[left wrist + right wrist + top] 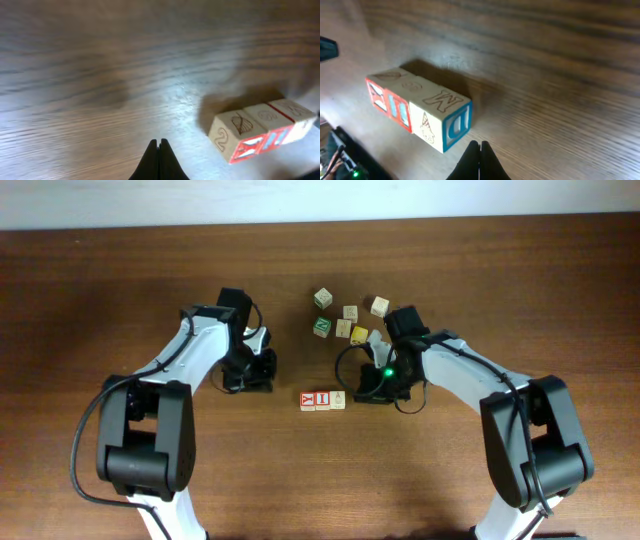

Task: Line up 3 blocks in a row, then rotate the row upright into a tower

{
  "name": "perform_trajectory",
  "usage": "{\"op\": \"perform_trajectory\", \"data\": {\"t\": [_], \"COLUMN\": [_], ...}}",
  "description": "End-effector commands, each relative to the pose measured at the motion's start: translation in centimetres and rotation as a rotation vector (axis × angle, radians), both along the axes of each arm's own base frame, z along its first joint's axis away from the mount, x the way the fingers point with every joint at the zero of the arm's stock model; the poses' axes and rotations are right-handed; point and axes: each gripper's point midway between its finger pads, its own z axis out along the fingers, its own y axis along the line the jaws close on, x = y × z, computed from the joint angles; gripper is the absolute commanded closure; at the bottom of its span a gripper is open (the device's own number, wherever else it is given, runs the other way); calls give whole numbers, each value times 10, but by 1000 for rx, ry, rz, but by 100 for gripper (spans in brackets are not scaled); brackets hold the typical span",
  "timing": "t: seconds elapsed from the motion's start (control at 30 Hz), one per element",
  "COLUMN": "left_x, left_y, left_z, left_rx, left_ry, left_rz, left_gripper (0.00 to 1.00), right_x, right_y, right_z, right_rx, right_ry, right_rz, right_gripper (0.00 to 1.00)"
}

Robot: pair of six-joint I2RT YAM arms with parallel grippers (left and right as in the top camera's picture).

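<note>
The worktop (500, 270) is a broad spread of dark brown wood with long streaky grain, running nearly edge to edge under the overhead camera; a pale strip (300, 200) runs along its far side, and I cannot tell whether that is wall or floor. The wood takes a soft sheen close to the wrist cameras. Two white-and-black arms reach in from the near side, the left arm (190, 350) and the right arm (470, 370), their ends turned toward each other. Behind the right arm's end lies a loose scatter of small cubes (350, 312), one green-faced (322, 326) and one bright yellow (360, 335) among plain tan ones. The blocks (322, 399) sit on the bare wood between the two arm ends, nearer the right one: three in a straight row, sides touching, two with red-and-white faces up and a pale one at the right end. The left fingers (150, 165) are pressed together on nothing, near the row. The right fingers (470, 165) are likewise pressed together, empty, just beside the pale block.
</note>
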Motion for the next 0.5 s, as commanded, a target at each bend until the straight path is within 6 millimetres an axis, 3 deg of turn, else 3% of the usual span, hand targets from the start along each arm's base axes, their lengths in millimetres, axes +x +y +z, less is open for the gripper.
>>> {"op": "perform_trajectory", "data": {"t": [0.0, 0.1, 0.27, 0.47], "left_x": [-18, -22, -16, -22], "left_y": [-19, -27, -42, -56], "left_z": [-9, -15, -8, 1], "left_rx": [-121, -156, -242, -333], "left_ry": [24, 16, -12, 1], "left_rz": [-31, -42, -50, -75], "left_gripper": [100, 100, 100, 100], "right_x": [-1, 0, 0, 0], "right_y": [5, 5, 5, 5], "right_z": [6, 6, 6, 6], "right_rx": [56, 57, 54, 53], "right_ry": [-9, -16, -16, -15], "right_rz": [13, 13, 12, 12], "right_gripper": [96, 96, 96, 96]}}
